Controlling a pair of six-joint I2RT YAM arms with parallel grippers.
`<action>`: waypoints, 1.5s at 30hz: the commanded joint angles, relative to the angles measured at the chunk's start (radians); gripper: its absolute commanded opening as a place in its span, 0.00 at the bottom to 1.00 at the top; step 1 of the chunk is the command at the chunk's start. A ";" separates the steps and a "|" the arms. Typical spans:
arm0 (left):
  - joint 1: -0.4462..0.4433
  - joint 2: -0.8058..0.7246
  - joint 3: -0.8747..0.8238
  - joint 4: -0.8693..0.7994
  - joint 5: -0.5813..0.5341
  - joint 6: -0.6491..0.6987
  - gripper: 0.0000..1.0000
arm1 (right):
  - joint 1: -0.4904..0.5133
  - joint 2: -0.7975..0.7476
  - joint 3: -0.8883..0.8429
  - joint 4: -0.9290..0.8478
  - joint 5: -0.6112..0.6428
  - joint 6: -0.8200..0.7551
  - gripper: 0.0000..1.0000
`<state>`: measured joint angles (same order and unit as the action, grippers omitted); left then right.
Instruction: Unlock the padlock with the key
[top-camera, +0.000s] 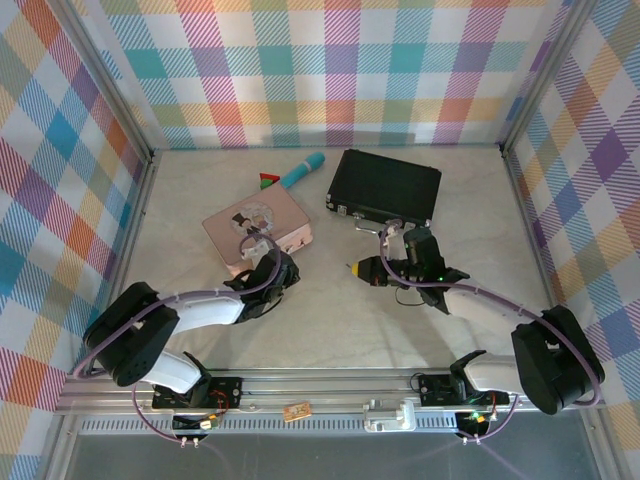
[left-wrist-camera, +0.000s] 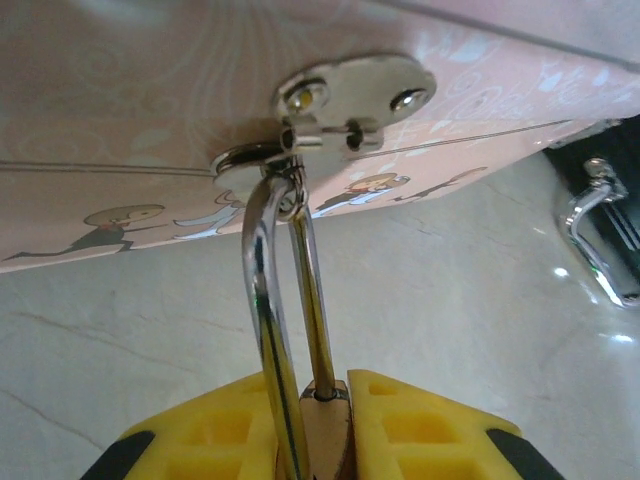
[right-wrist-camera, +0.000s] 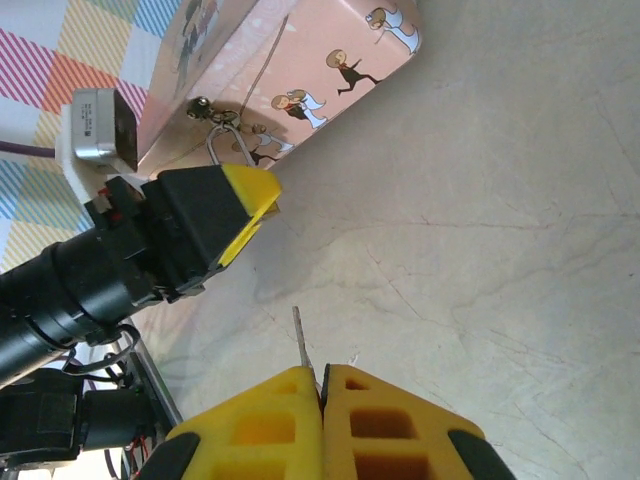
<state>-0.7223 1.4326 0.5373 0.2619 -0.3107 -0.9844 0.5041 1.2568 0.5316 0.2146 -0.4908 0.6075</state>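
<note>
The brass padlock (left-wrist-camera: 325, 425) hangs by its silver shackle (left-wrist-camera: 268, 290) from the hasp (left-wrist-camera: 350, 95) of the pink tin (left-wrist-camera: 130, 110). My left gripper (left-wrist-camera: 325, 385) is shut on the padlock's body, one yellow finger pressed to each side. In the right wrist view the shackle (right-wrist-camera: 222, 148) shows between the tin (right-wrist-camera: 310, 60) and the left gripper (right-wrist-camera: 215, 220). My right gripper (right-wrist-camera: 322, 372) is shut on the key (right-wrist-camera: 301, 340), whose thin grey blade sticks out of the fingertips. It hovers over the table, right of the left gripper (top-camera: 265, 258) and apart from the padlock.
A black case (top-camera: 385, 187) with a silver handle (left-wrist-camera: 590, 235) lies behind the right gripper (top-camera: 358, 267). A teal stick (top-camera: 301, 170) and a red-green piece (top-camera: 268, 181) lie behind the tin (top-camera: 245, 225). An orange-brown tag (top-camera: 296, 411) sits on the front rail. Plaid walls enclose the table.
</note>
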 joint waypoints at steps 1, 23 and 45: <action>0.001 -0.067 -0.028 0.017 0.045 -0.035 0.00 | 0.024 0.016 -0.020 0.074 -0.023 0.032 0.00; -0.032 -0.202 -0.149 0.223 0.071 -0.201 0.00 | 0.254 0.493 -0.031 0.908 -0.048 0.452 0.00; -0.050 -0.164 -0.144 0.301 0.069 -0.227 0.00 | 0.278 0.634 0.033 1.076 -0.014 0.542 0.00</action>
<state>-0.7582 1.2831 0.3874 0.4782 -0.2283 -1.2121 0.7738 1.8648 0.5381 1.2201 -0.5056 1.1271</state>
